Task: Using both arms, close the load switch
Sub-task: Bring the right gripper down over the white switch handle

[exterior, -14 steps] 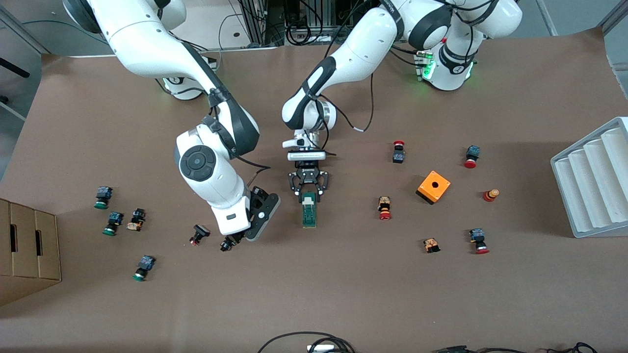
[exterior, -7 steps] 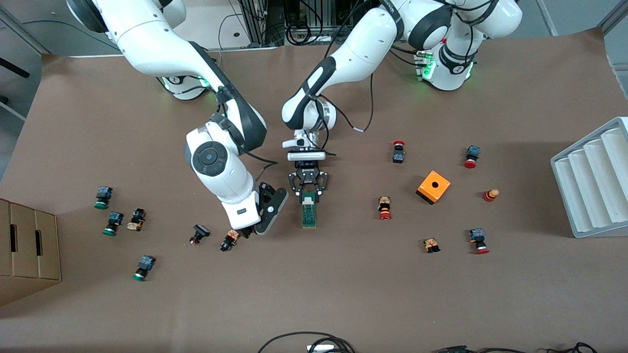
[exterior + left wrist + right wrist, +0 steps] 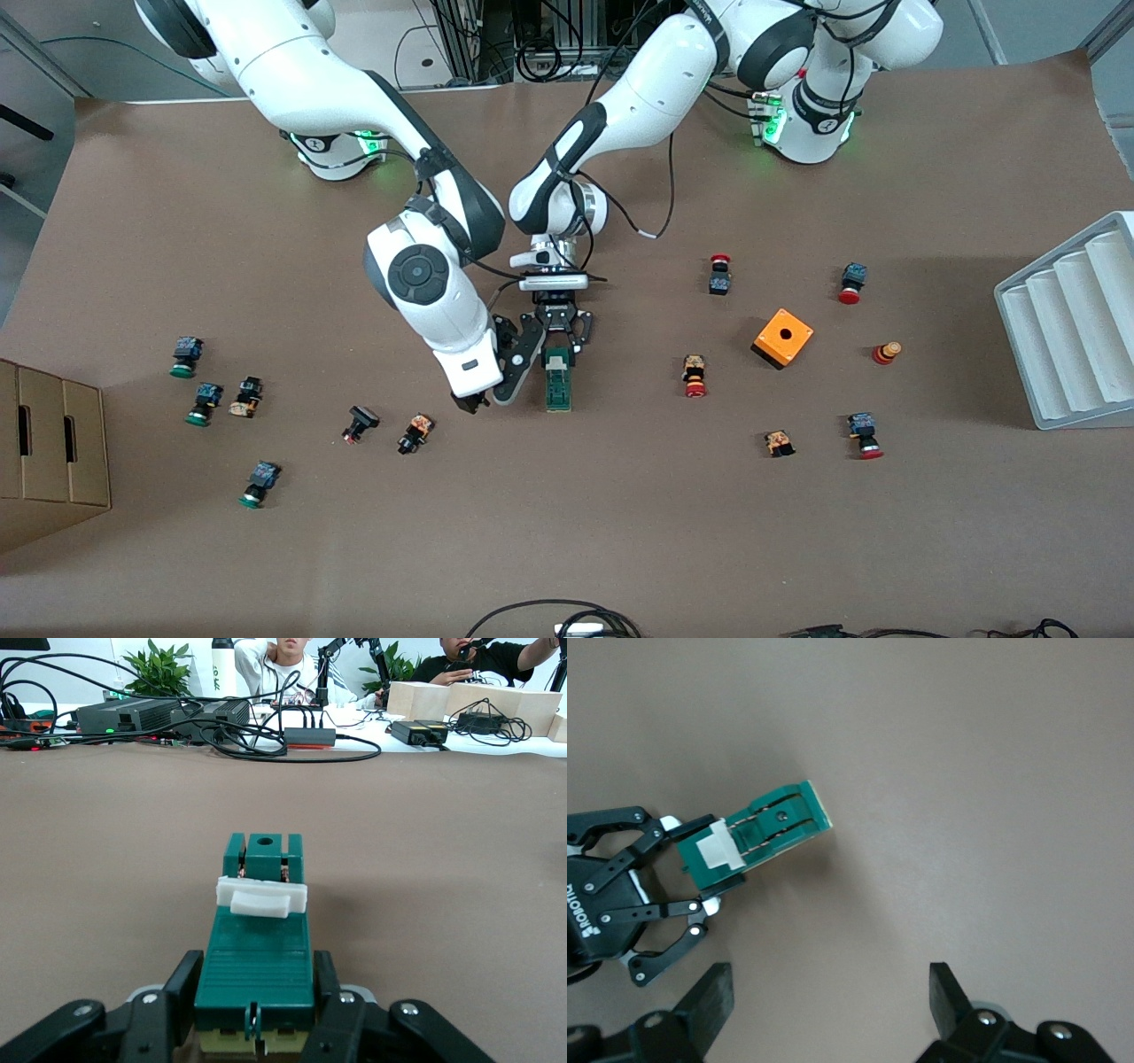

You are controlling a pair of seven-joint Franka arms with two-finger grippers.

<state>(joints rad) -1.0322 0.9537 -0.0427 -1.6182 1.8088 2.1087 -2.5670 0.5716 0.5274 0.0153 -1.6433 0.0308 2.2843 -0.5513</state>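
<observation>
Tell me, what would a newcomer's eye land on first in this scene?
Probably the two white jointed arms meeting mid-table: the left pincer is shut on one end of a narrow dark-green block with a white sliding tab, and the right pincer hangs open right beside it. Next comes the bright orange square box toward the left arm's end, amid scattered little red- and green-capped push buttons.

Brown paper-covered table (image 3: 620, 532) fills the view. Cardboard box (image 3: 49, 452) at right arm's end, white ridged tray (image 3: 1076, 319) at left arm's end. Cables (image 3: 549, 616) at near edge — more cables (image 3: 266, 726) and potted plants (image 3: 159, 669) in the left wrist view's background.
</observation>
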